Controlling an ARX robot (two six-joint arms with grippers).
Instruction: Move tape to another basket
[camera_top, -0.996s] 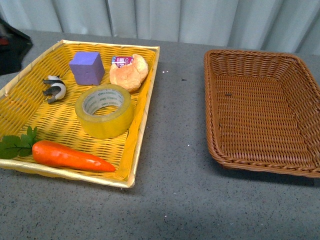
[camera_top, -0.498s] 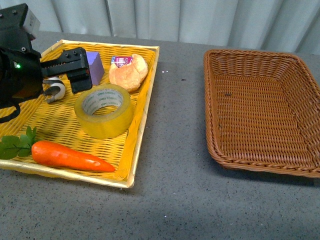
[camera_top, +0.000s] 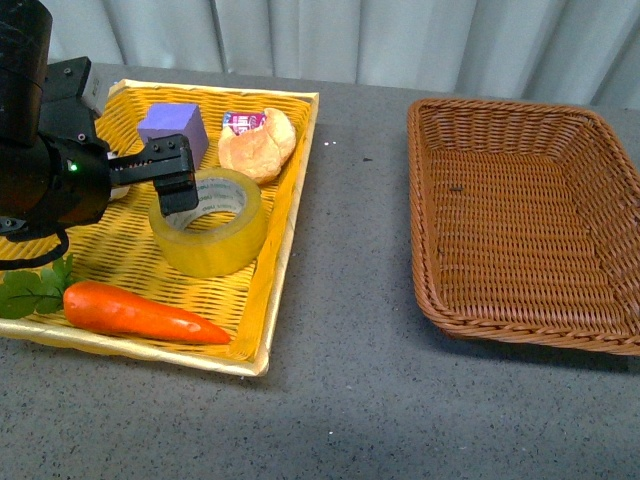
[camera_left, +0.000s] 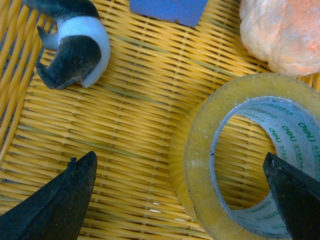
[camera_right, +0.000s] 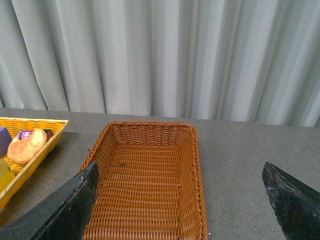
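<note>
A purple cube (camera_top: 172, 128) and a bread roll (camera_top: 258, 145) lie along the far edge of the yellow tray (camera_top: 283, 250). An orange carrot (camera_top: 140, 312) lies along its near edge, with the green leaves (camera_top: 35, 290) being pointed toward the near left corner.

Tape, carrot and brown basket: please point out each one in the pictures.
Tape (camera_top: 215, 250): front view, on its yellow outer wall.
Carrot (camera_top: 140, 312): front view, middle of the orange body.
Brown basket (camera_top: 520, 220): front view, on its bare woven floor.
</note>
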